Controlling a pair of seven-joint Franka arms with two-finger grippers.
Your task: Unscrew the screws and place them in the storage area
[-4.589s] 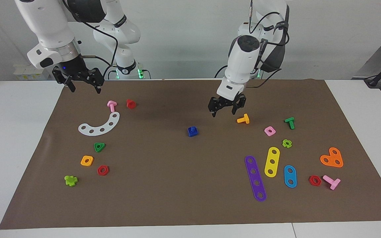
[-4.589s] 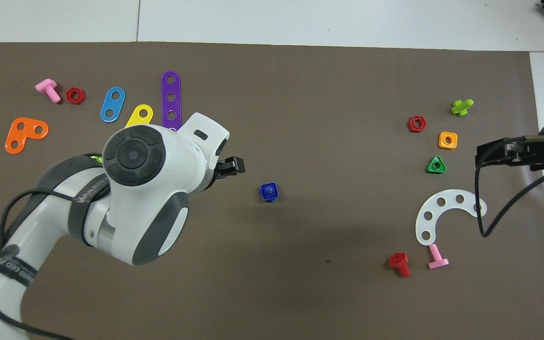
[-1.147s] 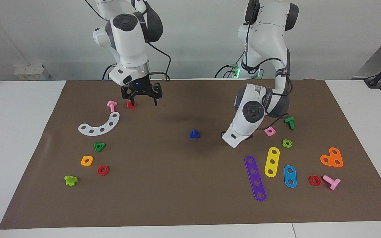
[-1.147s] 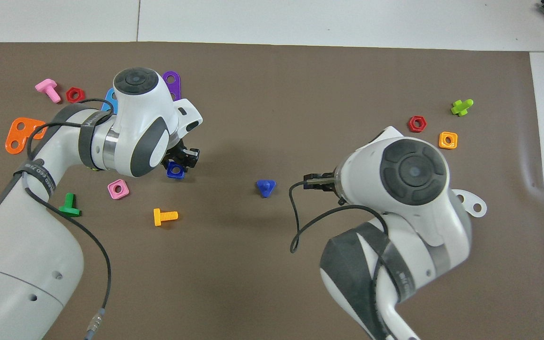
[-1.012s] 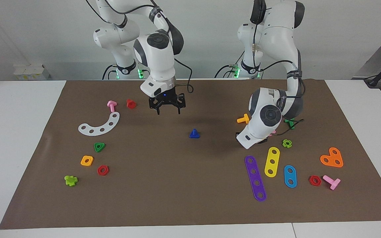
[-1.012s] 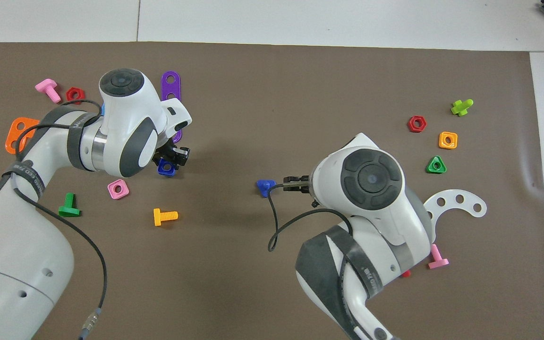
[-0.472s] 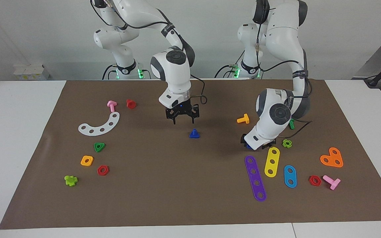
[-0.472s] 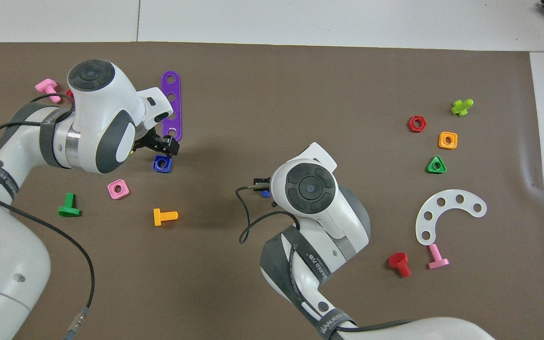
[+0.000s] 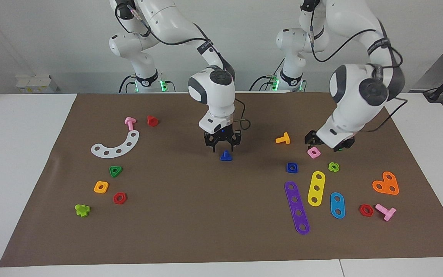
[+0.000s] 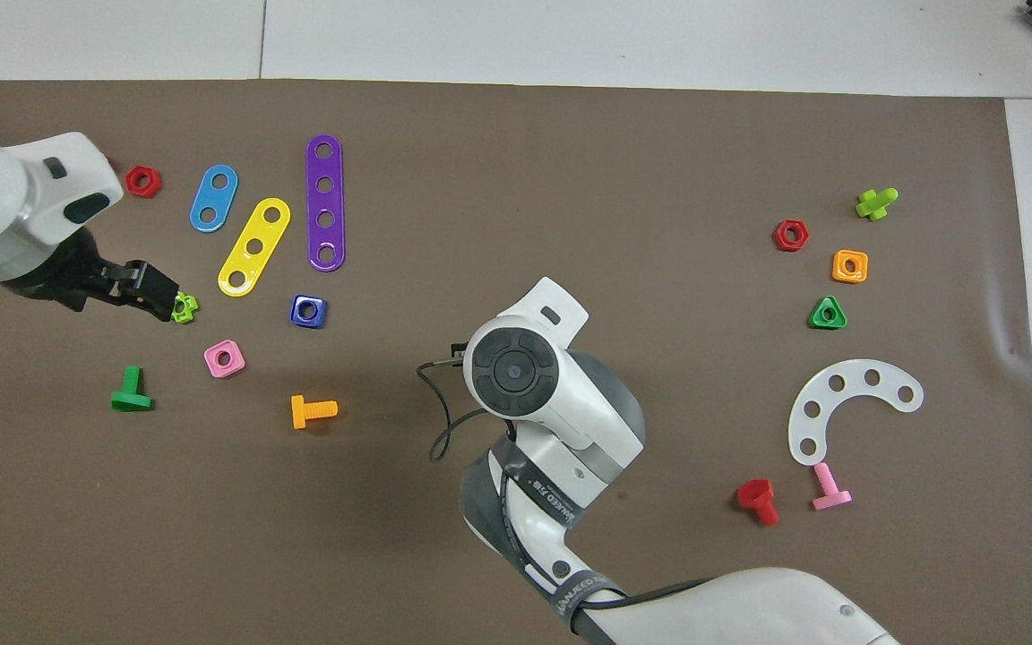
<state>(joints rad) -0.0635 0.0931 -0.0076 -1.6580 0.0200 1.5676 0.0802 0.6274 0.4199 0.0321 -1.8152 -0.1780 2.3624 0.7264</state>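
Observation:
The blue screw [image 9: 225,155] stands on its triangular head in the middle of the brown mat, shaft up. My right gripper [image 9: 222,147] is open and low right over it, one finger on each side of the shaft. The right arm's wrist hides the screw in the overhead view. The blue square nut [image 9: 292,167] lies loose on the mat beside the purple strip [image 9: 297,207]; it also shows in the overhead view [image 10: 307,310]. My left gripper [image 9: 327,143] is open and empty, raised over the pink square nut [image 9: 313,152]. The storage area with the white curved strip [image 9: 115,146] lies toward the right arm's end.
Around the white strip lie a pink bolt [image 9: 130,123], a red bolt [image 9: 152,120] and several coloured nuts. Toward the left arm's end lie an orange bolt [image 9: 283,138], a lime nut [image 9: 333,166], yellow [image 9: 316,188] and blue [image 9: 337,205] strips and an orange heart plate [image 9: 386,183].
The left gripper set the blue square nut down by the purple strip, let go and rose toward its own end. The right gripper moved to the mat's middle and came down over the blue screw.

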